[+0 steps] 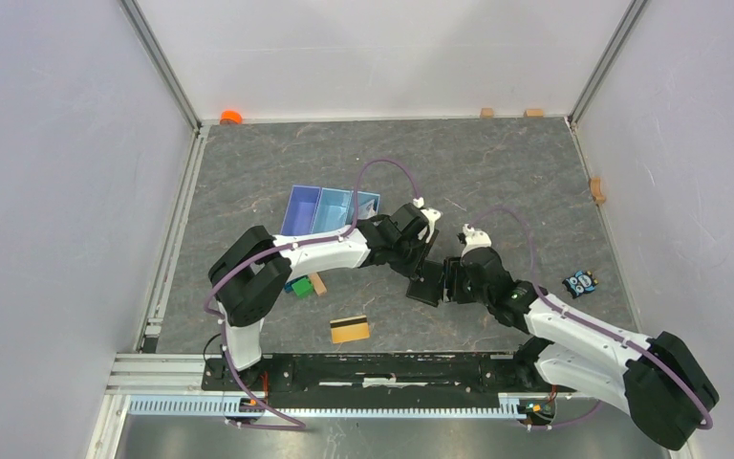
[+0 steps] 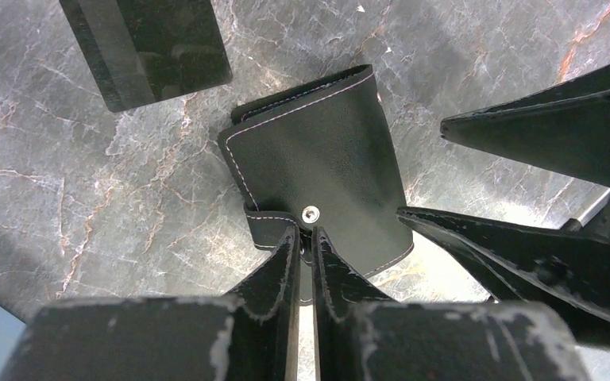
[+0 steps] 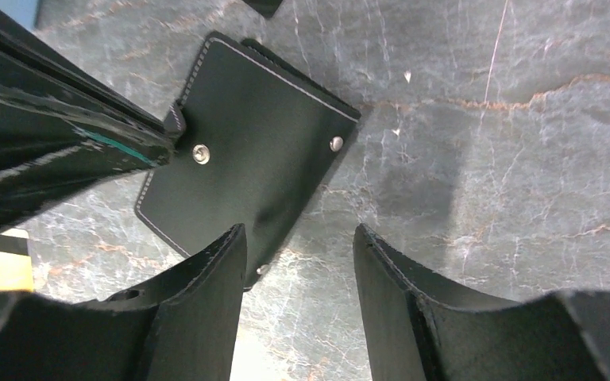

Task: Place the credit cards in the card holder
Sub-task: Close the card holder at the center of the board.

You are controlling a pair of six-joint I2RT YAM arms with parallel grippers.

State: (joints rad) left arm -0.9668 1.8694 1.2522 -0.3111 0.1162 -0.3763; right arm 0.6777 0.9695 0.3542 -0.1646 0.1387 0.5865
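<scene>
Card holder (image 2: 326,159) snapped shut. Left gripper (image 2: 306,238) pinches its snap tab (image 2: 268,228); right gripper (image 3: 298,238) spread beside its edge. Risk: unrestrained holder lifts, tab slips out.

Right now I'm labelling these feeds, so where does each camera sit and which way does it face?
Top external: fixed above and behind the bases, facing down at the table; both arms show whole.
Left wrist: on the left arm, looking down its left hand, pinched on the card holder tab; the right hand intrudes.
Right wrist: on the right arm, looking down between its open fingers; the left hand intrudes.
Shared: all three see the card holder.
</scene>
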